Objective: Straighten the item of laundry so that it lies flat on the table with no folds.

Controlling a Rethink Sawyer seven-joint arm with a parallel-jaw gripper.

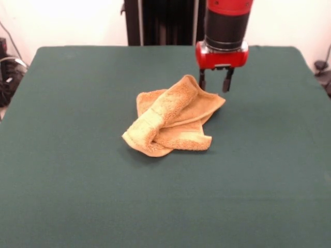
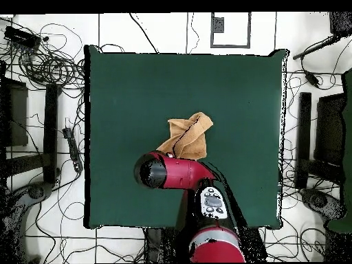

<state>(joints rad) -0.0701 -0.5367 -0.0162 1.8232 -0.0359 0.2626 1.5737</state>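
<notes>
One towel (image 1: 170,118) lies crumpled near the middle of the desk (image 1: 77,170), a little toward the robot's side, and it is far from flat: a thick rolled flap runs diagonally across the top of it, from the far corner by the gripper (image 1: 214,81) down to the pale near-left end, with at least two more layers bunched beneath. From the front, the jaws stand open and empty, two dark tips just above the cloth's far corner, one tip close behind the raised end of the roll; whether it touches the terry I cannot tell. From overhead the arm (image 2: 175,172) covers the part of the towel nearest the base, so that edge is hidden

To do this step well, I would judge the raised far end of the roll the right place to pinch: take only the top layer, lift just enough to free it from the layers below, then draw it away from the heap so the flap unrolls instead of dragging the whole bundle. A deep bite would likely catch several layers and keep the fold in
</notes>
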